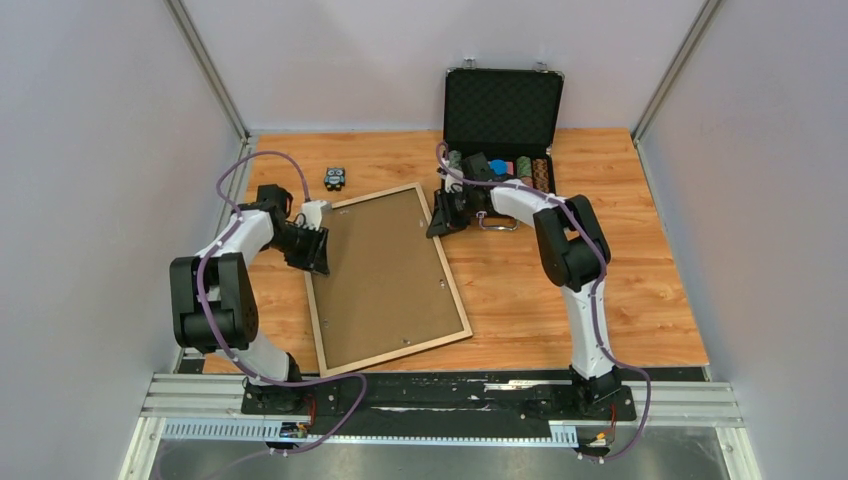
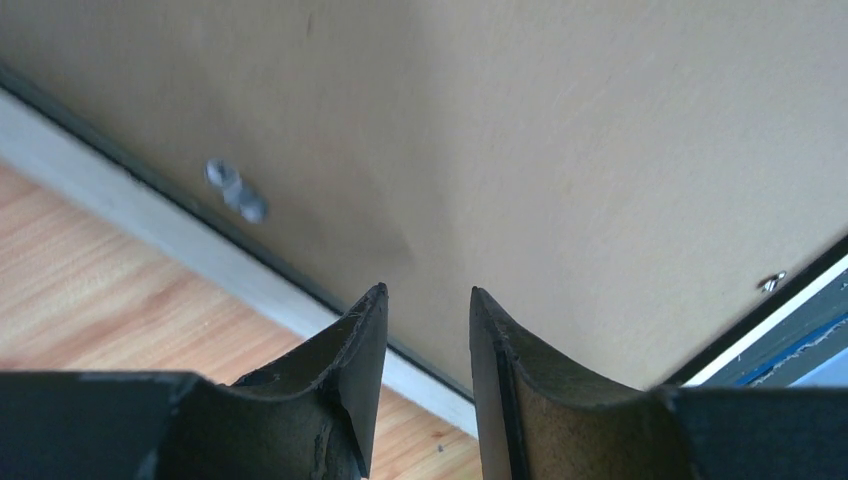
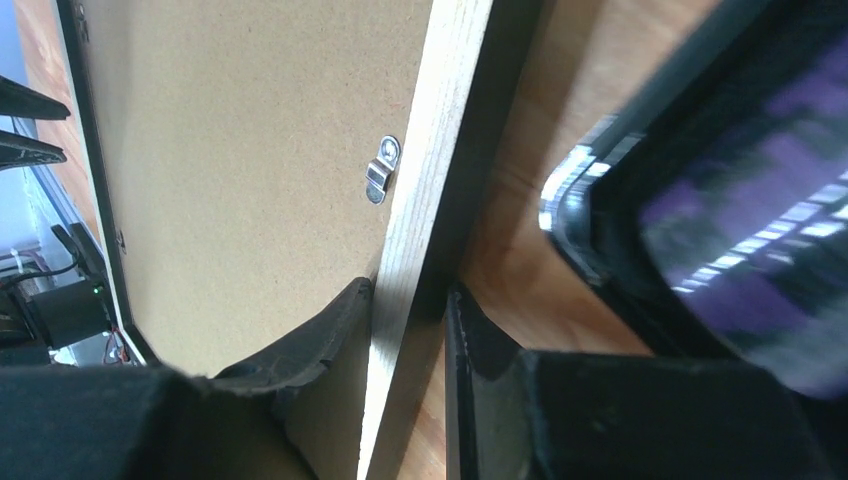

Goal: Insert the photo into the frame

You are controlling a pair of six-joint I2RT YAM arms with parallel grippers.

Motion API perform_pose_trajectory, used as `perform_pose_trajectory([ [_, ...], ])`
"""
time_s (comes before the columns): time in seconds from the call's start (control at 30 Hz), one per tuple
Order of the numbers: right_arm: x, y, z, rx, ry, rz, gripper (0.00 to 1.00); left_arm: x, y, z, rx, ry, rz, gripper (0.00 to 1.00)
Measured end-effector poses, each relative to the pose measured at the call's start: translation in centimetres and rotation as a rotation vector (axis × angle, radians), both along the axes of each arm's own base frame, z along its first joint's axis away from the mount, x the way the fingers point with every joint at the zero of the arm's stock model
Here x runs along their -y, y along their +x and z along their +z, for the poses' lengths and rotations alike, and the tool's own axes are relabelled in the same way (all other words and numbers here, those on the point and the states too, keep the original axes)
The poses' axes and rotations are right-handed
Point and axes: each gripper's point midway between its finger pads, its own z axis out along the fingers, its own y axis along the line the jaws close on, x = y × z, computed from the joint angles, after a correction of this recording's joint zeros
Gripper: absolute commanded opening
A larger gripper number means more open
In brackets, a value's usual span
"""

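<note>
Top external view: the frame (image 1: 398,354) lies flat and askew on the table (image 1: 600,300), wood side up, with a brown backing board (image 1: 385,270) inside it. The right gripper (image 3: 410,288) pinches the right rail near the far corner, its jaws narrow. The left gripper (image 2: 428,292) hangs at the left rail, its jaws half open and holding nothing. An open black case (image 1: 502,110) stands behind.

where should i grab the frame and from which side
Take the frame by its thin wood rail, coming from outside the long edge, one finger over the backing, the other on the rail's outer face. It lies backing up, so only the rail looks narrow enough to pinch; the right gripper straddles it this way.
</note>
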Motion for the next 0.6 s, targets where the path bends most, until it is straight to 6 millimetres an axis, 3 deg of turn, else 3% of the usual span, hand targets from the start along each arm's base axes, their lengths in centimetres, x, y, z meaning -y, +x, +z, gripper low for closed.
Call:
perform_pose_trajectory([
  [0.2,-0.8,-0.3,-0.1,0.019,-0.01,0.012,0.31,0.5,0.7,0.2,0.033,-0.025,-0.007,0.49],
  [0.33,-0.7,-0.2,-0.2,0.025,-0.018,0.015,0.46,0.5,1.2,0.3,0.047,-0.024,0.002,0.6],
  [0.6,-0.5,-0.4,0.6,0.08,-0.051,0.038,0.6,0.0,2.1,1.4,0.094,0.0,0.023,0.82],
])
